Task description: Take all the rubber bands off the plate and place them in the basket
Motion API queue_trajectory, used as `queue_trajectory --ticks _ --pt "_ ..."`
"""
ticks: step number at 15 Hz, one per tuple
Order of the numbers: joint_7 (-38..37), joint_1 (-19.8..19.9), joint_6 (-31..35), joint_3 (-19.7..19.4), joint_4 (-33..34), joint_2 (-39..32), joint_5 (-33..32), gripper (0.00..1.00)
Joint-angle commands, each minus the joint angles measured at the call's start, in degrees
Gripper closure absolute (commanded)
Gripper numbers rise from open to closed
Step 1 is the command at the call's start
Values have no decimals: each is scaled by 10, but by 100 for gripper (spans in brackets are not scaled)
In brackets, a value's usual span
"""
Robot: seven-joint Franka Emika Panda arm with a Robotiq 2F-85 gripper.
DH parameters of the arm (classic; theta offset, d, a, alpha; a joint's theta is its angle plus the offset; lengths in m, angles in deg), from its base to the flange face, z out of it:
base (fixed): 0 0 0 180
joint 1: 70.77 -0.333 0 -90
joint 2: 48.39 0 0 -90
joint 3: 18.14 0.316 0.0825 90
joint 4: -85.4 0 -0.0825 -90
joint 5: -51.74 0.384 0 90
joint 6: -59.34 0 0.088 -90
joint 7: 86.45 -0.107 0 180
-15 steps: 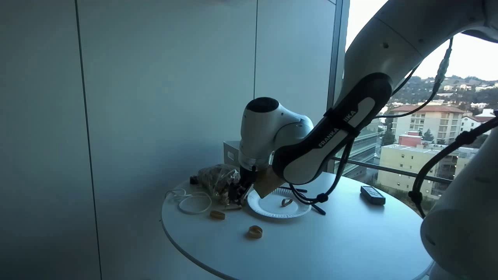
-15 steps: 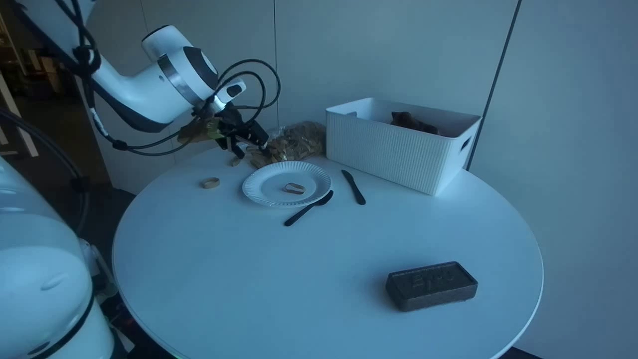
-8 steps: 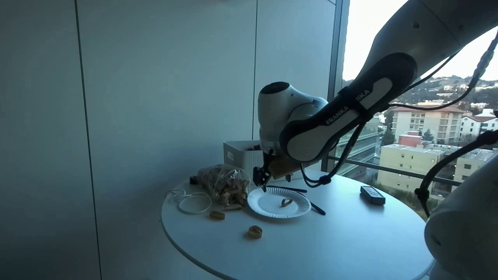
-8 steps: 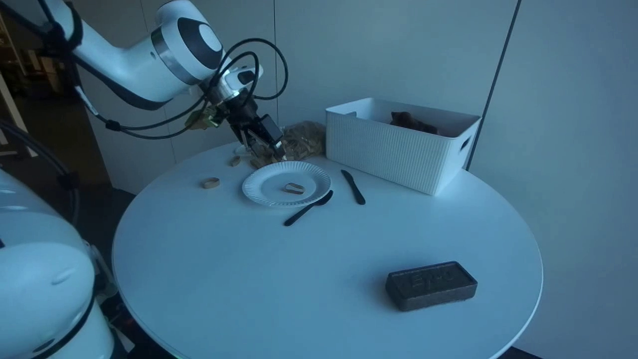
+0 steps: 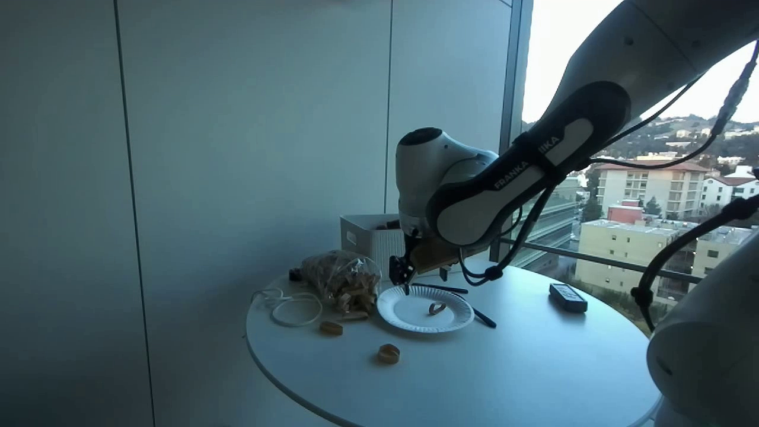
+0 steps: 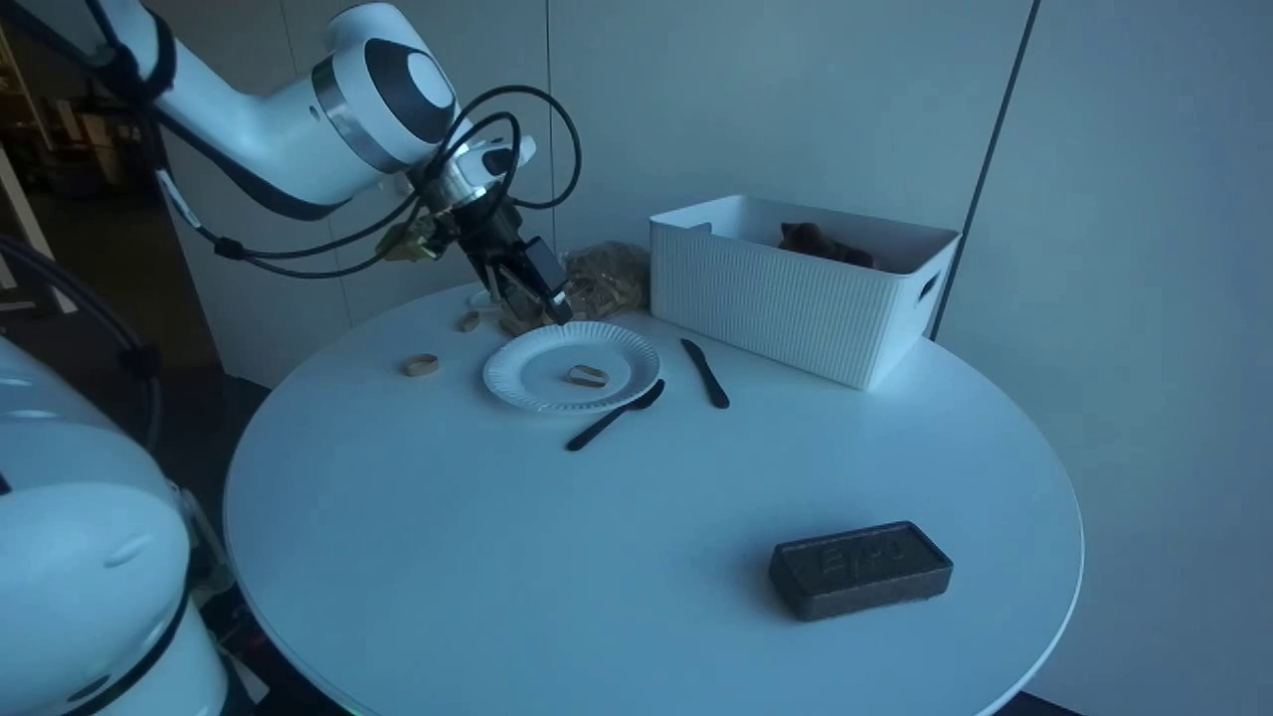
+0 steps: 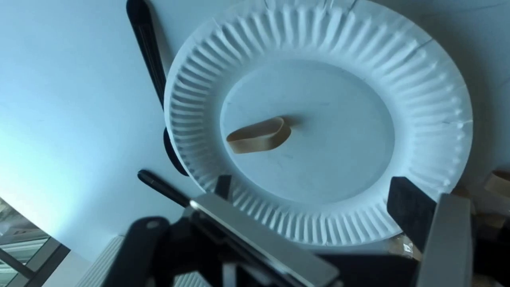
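Note:
One tan rubber band [image 7: 255, 144] lies on the round white paper plate [image 7: 432, 107]; it also shows in both exterior views [image 5: 436, 309] [image 6: 587, 378]. Two more tan loops lie on the table off the plate, a nearer one [image 5: 389, 354] and a farther one [image 5: 331, 328]. My gripper [image 5: 425, 281] is open and empty just above the plate's rim; in the wrist view its fingers [image 7: 314, 195] are wide apart, the band beyond them. No brownish basket shows. The only open container is a white ribbed box [image 6: 776, 308] with something brown inside.
A clear bag of brown loops [image 5: 347, 284] lies by the plate. A dark knife [image 6: 706, 373] and a dark spoon-like utensil [image 6: 617, 416] lie beside it. A dark eraser-like block [image 6: 860, 575] and a white cable loop [image 5: 296, 311] are on the table. A wall stands behind.
My gripper has risen from beside the bag and moved over to the plate's edge, then sunk very slightly in the last half second. The rubber bands and plate have not moved.

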Motion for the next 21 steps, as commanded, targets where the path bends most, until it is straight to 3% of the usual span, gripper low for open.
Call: queue_trajectory --ticks 1,10,16,17,21 --pt "-40 14 29 -14 13 -21 -18 0" --pt "-139 29 36 -65 73 -109 12 0" --pt "-125 6 21 -116 92 -167 105 0" --pt "-120 2 24 -122 93 -172 121 21" --pt "-123 -11 27 -132 96 -177 148 49"
